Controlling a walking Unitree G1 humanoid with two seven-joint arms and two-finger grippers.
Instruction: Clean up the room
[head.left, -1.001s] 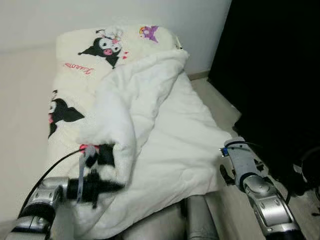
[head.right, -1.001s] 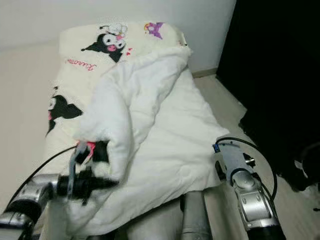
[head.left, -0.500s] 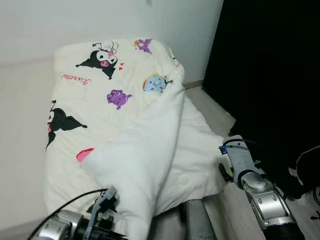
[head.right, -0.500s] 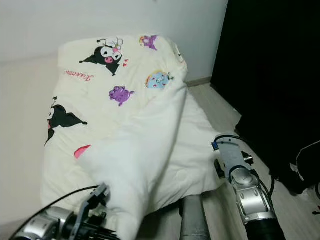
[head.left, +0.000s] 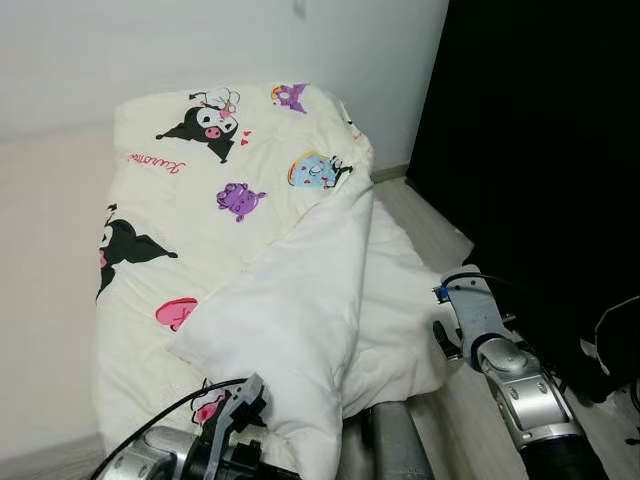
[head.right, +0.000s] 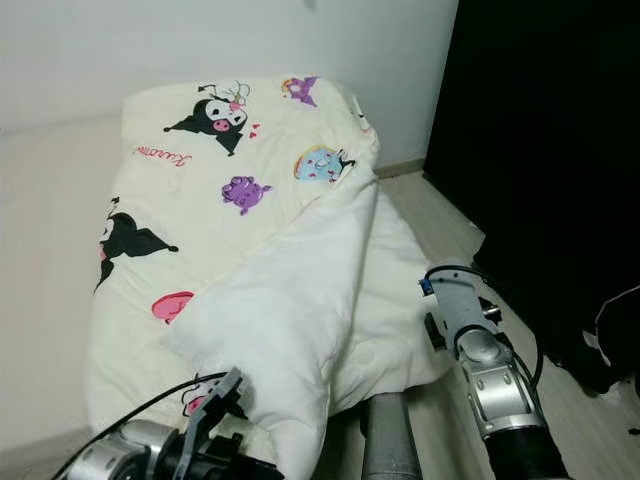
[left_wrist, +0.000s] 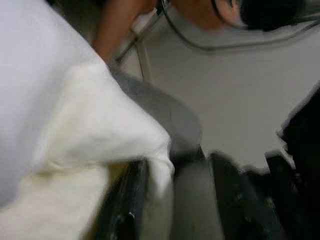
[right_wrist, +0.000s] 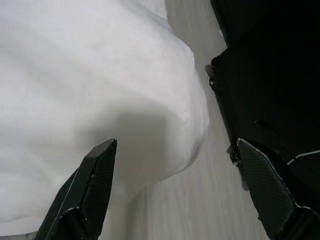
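A cream blanket (head.left: 200, 200) printed with cartoon characters lies spread over a mattress against the white wall (head.left: 200, 40), its white underside folded back across the near right part. The left gripper (left_wrist: 170, 205) sits low at the blanket's near edge, fingers open around a fold of cloth. The right gripper (right_wrist: 180, 195) hovers wide open beside the blanket's right corner, above the pale floor (right_wrist: 200, 200).

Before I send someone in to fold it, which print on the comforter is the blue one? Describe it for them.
Start at the cream cartoon-print comforter spread against the white wall. Follow the turned-back white underside up to its top. There sits the round blue character, the sole blue print; its neighbours are purple, black and pink.
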